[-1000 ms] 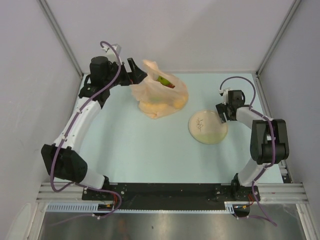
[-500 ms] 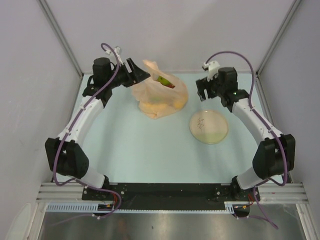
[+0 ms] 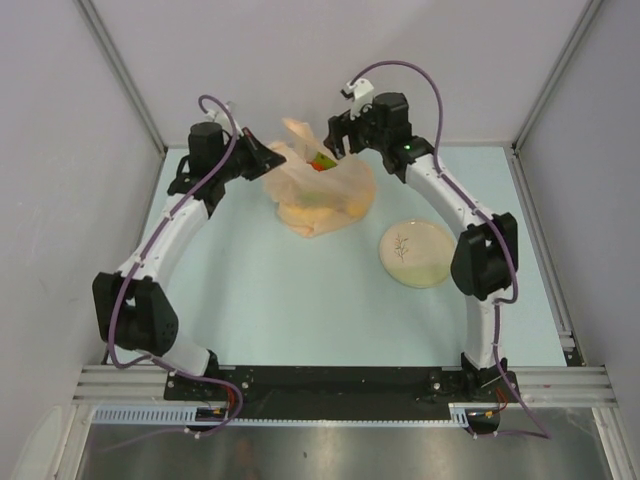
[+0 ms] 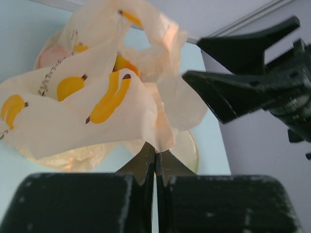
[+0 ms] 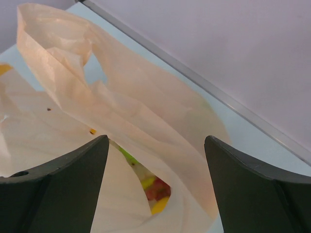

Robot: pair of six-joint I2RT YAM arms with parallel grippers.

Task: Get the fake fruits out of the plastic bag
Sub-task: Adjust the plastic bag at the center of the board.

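Pinching a fold of the thin, crinkly, translucent peach-orange plastic bag (image 4: 97, 111), the left fingers (image 4: 153, 162) are pressing flat together. The film is caught just at their tips, and the bag's banana-printed wall is billowing up beyond them. That bite is looking shallow, so the left side is best served by holding firm and lifting only gently. A sharp tug is likely to slip the film free or drag the whole bag across the pale green desk (image 3: 270, 290).

Further right, the right fingers (image 3: 337, 140) are standing wide apart over the bag's mouth, gripping nothing. Between and below them, the small glossy fake fruits (image 5: 154, 190) are showing as a patch of green, red and yellow deep in the opening. A loose handle loop is rising ahead of the fingers.

Going down well means entering straight through the gap with both tips inside the rim, avoiding that loop, and closing on one fruit only. Slick round plastic is apt to squirt out, so a centred grip is wise.

Well apart from those fingers, off to their right, the round cream plate with a twig drawing (image 3: 416, 254) is lying on the desk.
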